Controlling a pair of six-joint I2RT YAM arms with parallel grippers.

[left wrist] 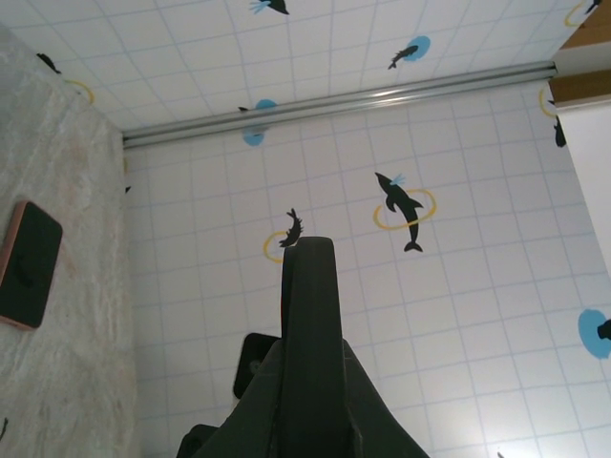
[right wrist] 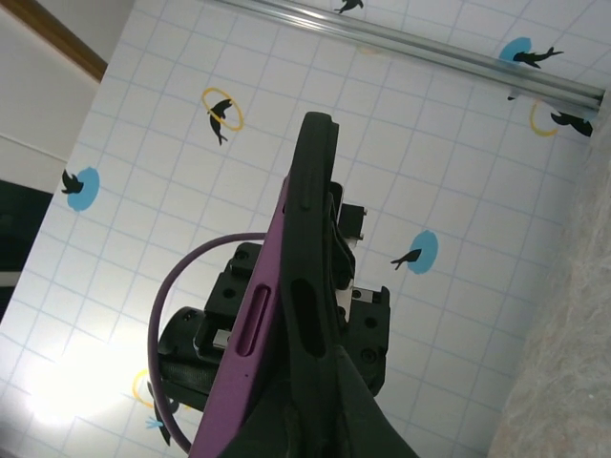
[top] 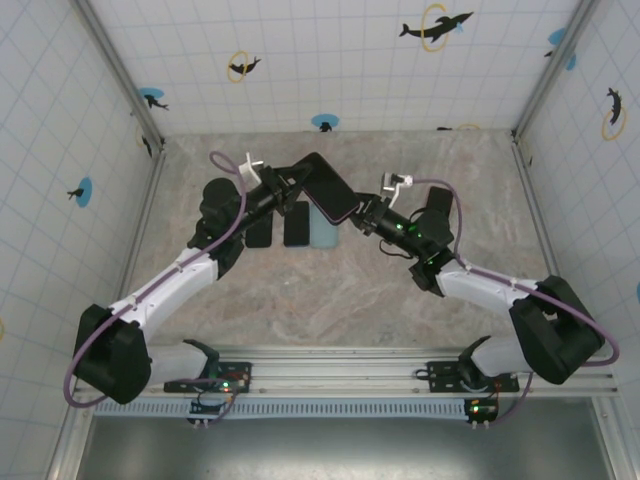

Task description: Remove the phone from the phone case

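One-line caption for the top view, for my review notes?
Left gripper and right gripper both clamp the cased phone above the table, over two dark phones lying flat.

Phone (top: pixel 330 190) hangs over other phones (top: pixel 296 226) lying on table (top: pixel 400 320)

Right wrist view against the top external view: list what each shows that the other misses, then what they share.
Right wrist: the phone case edge-on, the purple phone lining its side, and the side slots. Top external: three dark slabs and a light blue one lying flat on the table. Shared: the case held up between the shut right claw and the shut left claw, and the left arm's purple cable.
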